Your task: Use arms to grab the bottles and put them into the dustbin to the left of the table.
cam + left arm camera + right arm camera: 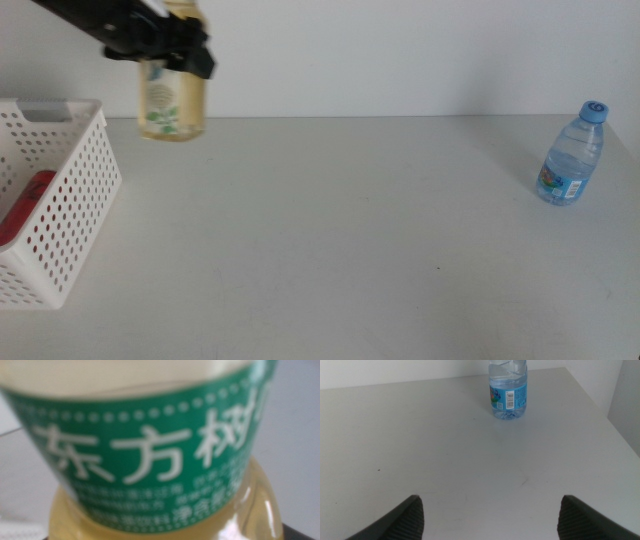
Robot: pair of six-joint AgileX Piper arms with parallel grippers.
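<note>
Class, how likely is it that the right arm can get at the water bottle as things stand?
Probably yes: the right gripper is open and faces the upright water bottle across bare table, with nothing between them.

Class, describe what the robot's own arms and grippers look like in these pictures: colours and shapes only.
The left gripper is black and blocky on a black arm, with a white part showing on top. The right gripper shows two dark, rounded, wedge-shaped jaws with a finely ribbed surface. No cables or markings show.

Bare wall [400, 50], one speck [437, 267].
White wall beyond the left claw [186, 55]; dark speck ahead of the right claw [490, 510].
</note>
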